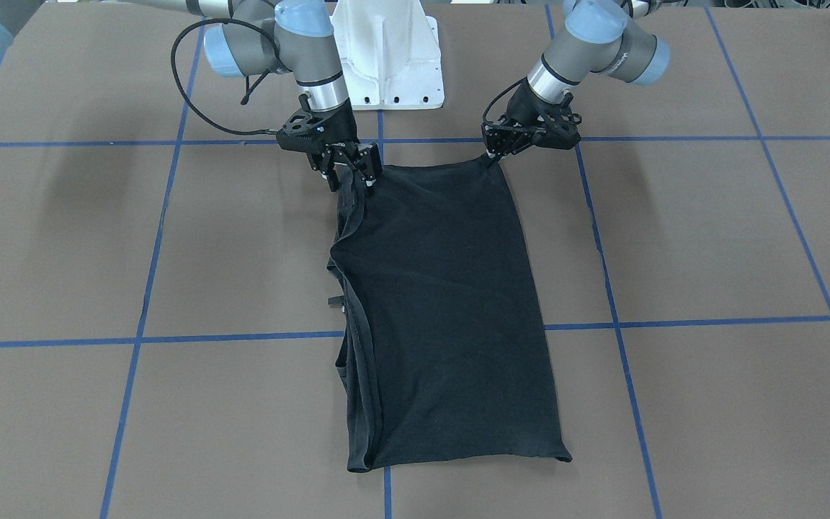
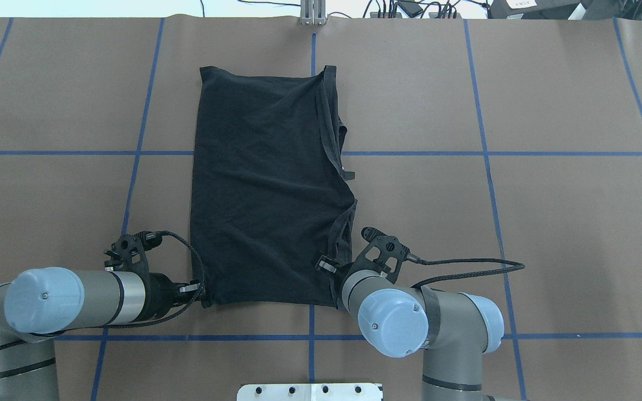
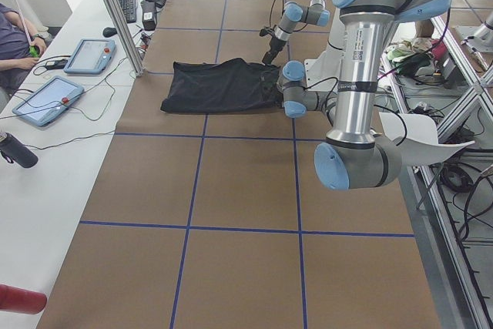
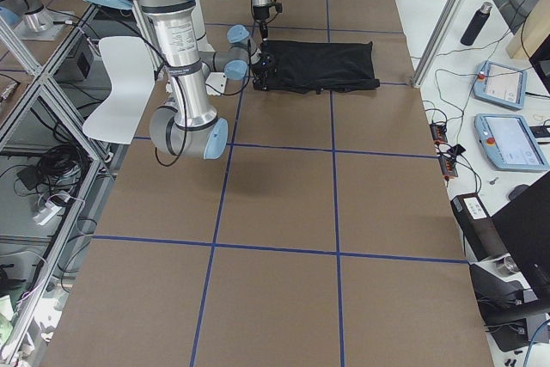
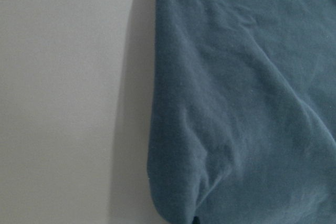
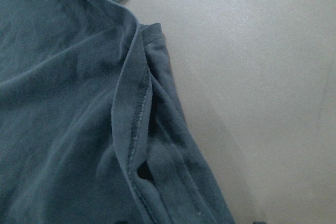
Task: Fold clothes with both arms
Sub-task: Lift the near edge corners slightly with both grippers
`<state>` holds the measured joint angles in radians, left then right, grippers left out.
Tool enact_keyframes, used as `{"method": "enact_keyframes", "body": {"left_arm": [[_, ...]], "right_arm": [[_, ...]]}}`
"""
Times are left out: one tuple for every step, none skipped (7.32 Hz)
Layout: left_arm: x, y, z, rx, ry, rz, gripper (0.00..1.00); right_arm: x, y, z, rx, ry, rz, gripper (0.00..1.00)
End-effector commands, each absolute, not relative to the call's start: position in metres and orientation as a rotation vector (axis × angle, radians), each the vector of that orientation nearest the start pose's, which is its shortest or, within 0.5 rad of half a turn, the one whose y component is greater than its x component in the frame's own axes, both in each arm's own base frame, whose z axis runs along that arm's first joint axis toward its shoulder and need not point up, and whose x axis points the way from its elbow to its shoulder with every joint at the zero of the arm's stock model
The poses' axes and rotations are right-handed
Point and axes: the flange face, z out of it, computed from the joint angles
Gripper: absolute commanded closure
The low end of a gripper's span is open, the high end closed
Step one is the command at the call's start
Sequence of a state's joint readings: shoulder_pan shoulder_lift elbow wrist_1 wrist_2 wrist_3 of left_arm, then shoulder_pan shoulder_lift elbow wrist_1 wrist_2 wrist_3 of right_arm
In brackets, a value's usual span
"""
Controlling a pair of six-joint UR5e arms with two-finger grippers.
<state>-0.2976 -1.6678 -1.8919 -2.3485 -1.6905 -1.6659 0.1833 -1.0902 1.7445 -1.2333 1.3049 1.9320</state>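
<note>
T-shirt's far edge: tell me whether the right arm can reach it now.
Probably yes: nothing stands in the way to the far edge, but the right tool is still closing on the T-shirt's near corner.

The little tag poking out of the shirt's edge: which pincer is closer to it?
Right. The right pincer sits on the tag side of the T-shirt, at a corner by the robot; the left pincer is at the other such corner.

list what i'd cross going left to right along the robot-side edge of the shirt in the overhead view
left arm → left gripper → T-shirt → right gripper → right arm
</note>
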Motion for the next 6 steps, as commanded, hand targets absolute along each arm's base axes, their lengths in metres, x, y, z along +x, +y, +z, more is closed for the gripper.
{"method": "enact_keyframes", "body": {"left_arm": [[0.4675,-0.2702,0.3657,0.016,1.211,-0.271,1.00],[0.4674,-0.2710,0.3666,0.017,1.208,-0.273,1.00],[0.4674,-0.2710,0.3666,0.017,1.208,-0.273,1.00],[0.4671,-0.2709,0.3674,0.016,1.207,-0.273,1.00],[0.4671,-0.2709,0.3659,0.017,1.210,-0.272,1.00],[0.4670,-0.2709,0.3657,0.017,1.211,-0.272,1.00]], "right_arm": [[-0.6031,-0.2733,0.2676,0.157,-1.025,0.623,0.90],[-0.6039,-0.2725,0.2683,0.156,-1.023,0.622,0.86],[-0.6040,-0.2725,0.2685,0.157,-1.021,0.621,0.80],[-0.6036,-0.2725,0.2666,0.157,-1.026,0.622,0.82],[-0.6026,-0.2724,0.2638,0.157,-1.031,0.623,1.00],[-0.6016,-0.2741,0.2610,0.159,-1.036,0.623,1.00]]}}
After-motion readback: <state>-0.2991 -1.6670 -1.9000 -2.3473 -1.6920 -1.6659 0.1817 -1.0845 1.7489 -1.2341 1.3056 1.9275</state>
